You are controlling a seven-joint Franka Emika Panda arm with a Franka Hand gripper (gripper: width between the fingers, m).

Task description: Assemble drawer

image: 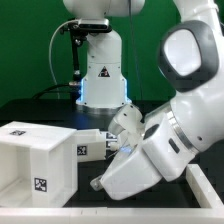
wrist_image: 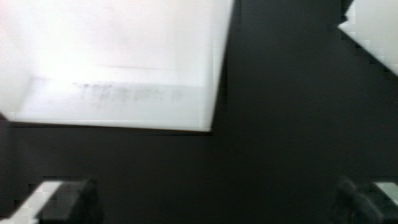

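Note:
The drawer (image: 88, 147) is a small white box with a black-and-white tag on its face. It sits on the black table behind and to the right of the large white casing (image: 38, 160) in the exterior view. My gripper (image: 112, 140) is just to the drawer's right, close to it. In the wrist view my gripper (wrist_image: 217, 202) is open and empty, with its two dark fingers (wrist_image: 61, 200) far apart. A blurred white box face (wrist_image: 125, 70) lies ahead of the fingers, not between them; I take it for the large white casing.
The arm's white base (image: 103, 75) stands at the back centre. A long white bar (image: 205, 185) lies at the exterior view's lower right. A white corner (wrist_image: 377, 30) shows at the wrist view's edge. The table (image: 45, 110) is black.

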